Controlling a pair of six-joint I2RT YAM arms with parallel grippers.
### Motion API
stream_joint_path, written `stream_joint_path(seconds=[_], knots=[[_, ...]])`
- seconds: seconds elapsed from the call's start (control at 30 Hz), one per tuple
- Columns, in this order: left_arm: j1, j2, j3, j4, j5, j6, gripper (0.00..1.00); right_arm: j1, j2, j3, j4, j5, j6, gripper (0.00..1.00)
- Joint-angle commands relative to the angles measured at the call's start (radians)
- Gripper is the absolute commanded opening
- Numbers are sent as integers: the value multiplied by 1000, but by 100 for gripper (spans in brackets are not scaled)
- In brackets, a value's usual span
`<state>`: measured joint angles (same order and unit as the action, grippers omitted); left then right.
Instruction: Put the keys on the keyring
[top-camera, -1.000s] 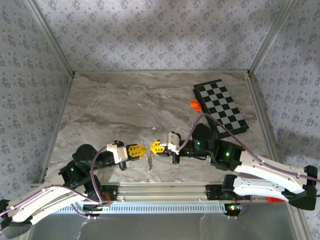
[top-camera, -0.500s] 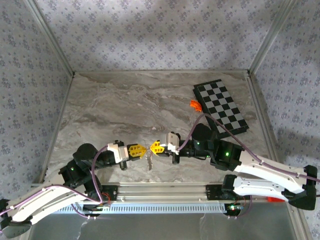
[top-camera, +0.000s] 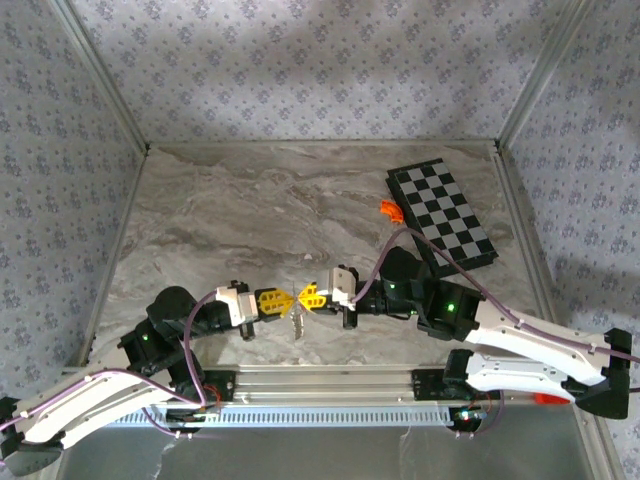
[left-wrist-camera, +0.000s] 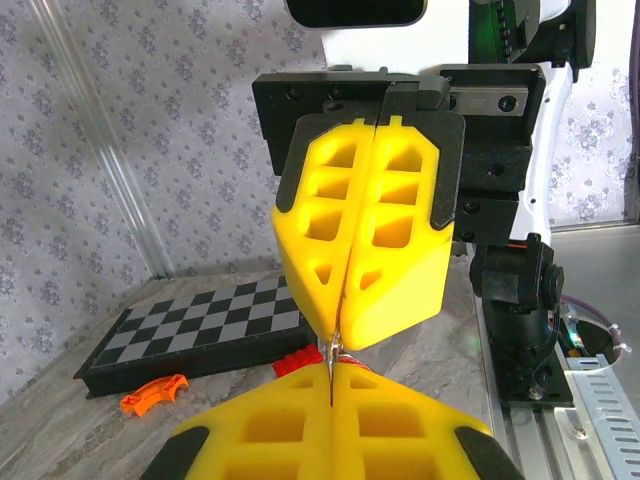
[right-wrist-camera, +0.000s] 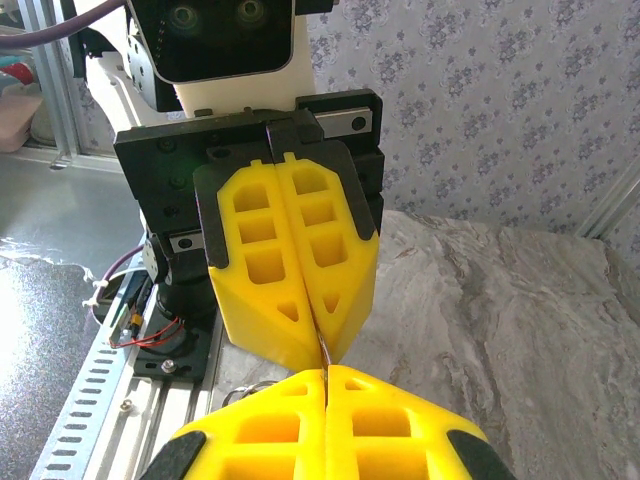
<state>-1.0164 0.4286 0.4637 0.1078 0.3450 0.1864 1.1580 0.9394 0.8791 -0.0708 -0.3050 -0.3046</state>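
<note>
My left gripper (top-camera: 287, 300) and right gripper (top-camera: 301, 296) meet tip to tip near the table's front edge, both shut. A thin silver key blade (left-wrist-camera: 331, 352) runs between the two pairs of yellow fingertips. It enters the seam of my left gripper (left-wrist-camera: 331, 376), where a bit of red shows beside the tip. The keyring (right-wrist-camera: 240, 391), a pale wire loop, sticks out beside the tip of my right gripper (right-wrist-camera: 325, 372). From above, the silver keys (top-camera: 296, 322) hang just below the meeting tips, too small to resolve.
A folded chessboard (top-camera: 442, 212) lies at the back right, with an orange curved piece (top-camera: 390, 209) at its left edge. A red block (left-wrist-camera: 298, 358) sits on the marble behind the tips. The aluminium rail (top-camera: 330, 380) runs along the near edge.
The two grippers have stayed shut. The right one has hardly moved, and neither has the hanging metal.
</note>
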Motion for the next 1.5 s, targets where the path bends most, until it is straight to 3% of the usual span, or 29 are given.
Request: stream_joint_path(seconds=[0.0,0.57,1.17,1.47], knots=[[-7,1,47,44,35,10,0,-3,-16,-21,29,-27,-9,0],[-6,24,57,43,25,3,0,21,-16,13,-52,-88,-61,0],[-7,47,73,63,12,-18,0,63,-76,-21,-92,38,-138,0],[-6,45,71,81,-14,-15,0,63,-61,-28,-93,38,-137,0]])
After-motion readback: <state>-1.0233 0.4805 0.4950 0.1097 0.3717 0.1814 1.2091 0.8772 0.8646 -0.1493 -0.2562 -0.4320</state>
